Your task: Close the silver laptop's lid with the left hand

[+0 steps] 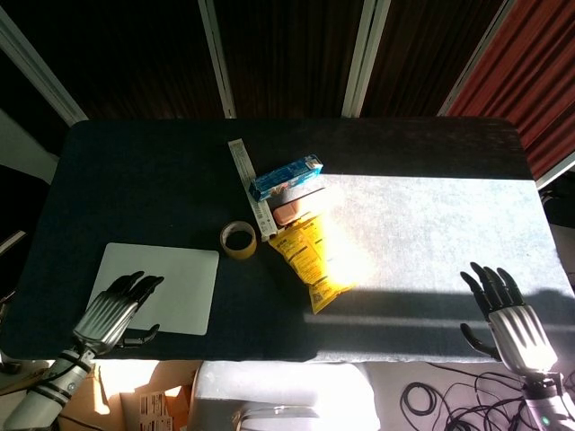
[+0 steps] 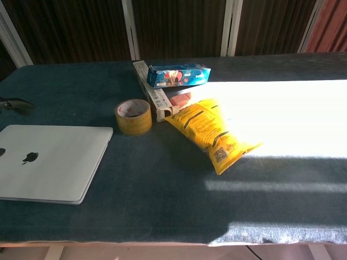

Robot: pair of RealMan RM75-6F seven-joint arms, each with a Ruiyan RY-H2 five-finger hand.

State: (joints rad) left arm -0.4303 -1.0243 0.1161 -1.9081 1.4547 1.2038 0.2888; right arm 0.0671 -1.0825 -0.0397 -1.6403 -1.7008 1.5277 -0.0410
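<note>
A silver laptop with a dark logo lies on a dark blue-grey surface crossed by a pale band of sunlight. Beside it: a tan roll of tape, a yellow snack bag with dark print, a blue box and a white ruler-like strip.

Silver laptop, lid shut flat, dark logo showing on top. Lying level at the near left of the dark counter, rounded corners, just left of the tape roll.
</note>
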